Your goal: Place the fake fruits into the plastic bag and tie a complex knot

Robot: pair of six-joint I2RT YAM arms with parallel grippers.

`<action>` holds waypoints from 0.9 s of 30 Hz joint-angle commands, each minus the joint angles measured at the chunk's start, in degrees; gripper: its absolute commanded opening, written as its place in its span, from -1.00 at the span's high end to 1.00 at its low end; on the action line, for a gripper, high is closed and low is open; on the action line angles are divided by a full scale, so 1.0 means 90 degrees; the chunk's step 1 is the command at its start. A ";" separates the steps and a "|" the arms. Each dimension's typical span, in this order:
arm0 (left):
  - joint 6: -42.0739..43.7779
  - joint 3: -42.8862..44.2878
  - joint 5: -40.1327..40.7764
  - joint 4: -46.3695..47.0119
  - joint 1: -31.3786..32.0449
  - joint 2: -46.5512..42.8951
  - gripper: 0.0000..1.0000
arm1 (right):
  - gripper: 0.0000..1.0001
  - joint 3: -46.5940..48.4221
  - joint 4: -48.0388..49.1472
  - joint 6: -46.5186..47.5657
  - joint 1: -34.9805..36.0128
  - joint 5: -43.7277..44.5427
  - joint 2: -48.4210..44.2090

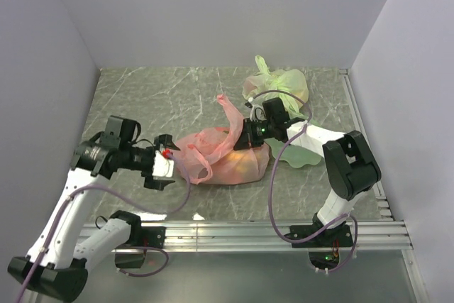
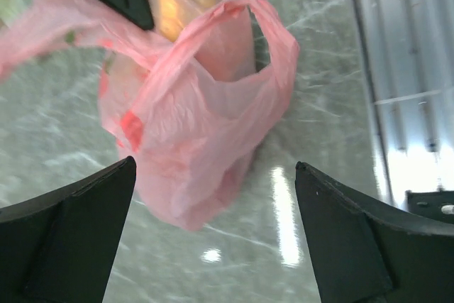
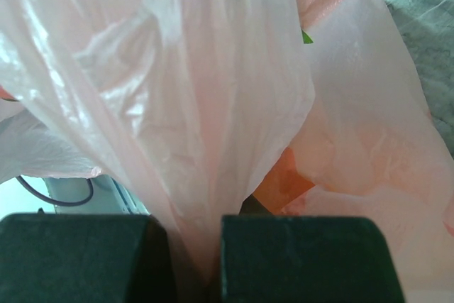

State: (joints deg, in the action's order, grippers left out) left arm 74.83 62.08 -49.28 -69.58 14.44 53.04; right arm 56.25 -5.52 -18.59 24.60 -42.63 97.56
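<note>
R claw (image 3: 195,246) pinched tight on plastic bag (image 1: 230,164); L claw (image 1: 166,164) wide apart, empty.

Left arm (image 1: 99,154) reaches inward, jaws wide apart; right arm (image 1: 351,164) has jaws clamped tight.

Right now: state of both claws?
Left claw: open, holding nothing.
Right claw: closed on the bag.

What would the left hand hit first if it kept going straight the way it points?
Probably the pink bag: its loose handle loop lies straight ahead of the open left hand, though depth is unclear.
</note>
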 commanded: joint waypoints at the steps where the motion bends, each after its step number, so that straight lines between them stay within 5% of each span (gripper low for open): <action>1: 0.0495 -0.0335 0.0328 0.1429 0.0444 -0.0287 -0.99 | 1.00 0.0264 -0.0051 0.0181 0.0030 -0.0029 -0.0156; 8: 0.0601 -0.0853 0.0241 0.2575 0.0993 -0.0005 -0.99 | 1.00 0.0254 -0.0080 0.0249 0.0040 -0.0087 -0.0176; 27: 0.1559 0.0025 0.0836 0.0653 0.1833 0.1559 -0.99 | 1.00 0.0391 -0.0363 0.0698 0.0050 -0.0097 -0.0176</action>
State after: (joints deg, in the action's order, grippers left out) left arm 85.84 59.13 -43.09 -57.76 30.63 68.36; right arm 56.99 -8.36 -14.04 24.60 -42.98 97.56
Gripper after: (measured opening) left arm 0.994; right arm 0.008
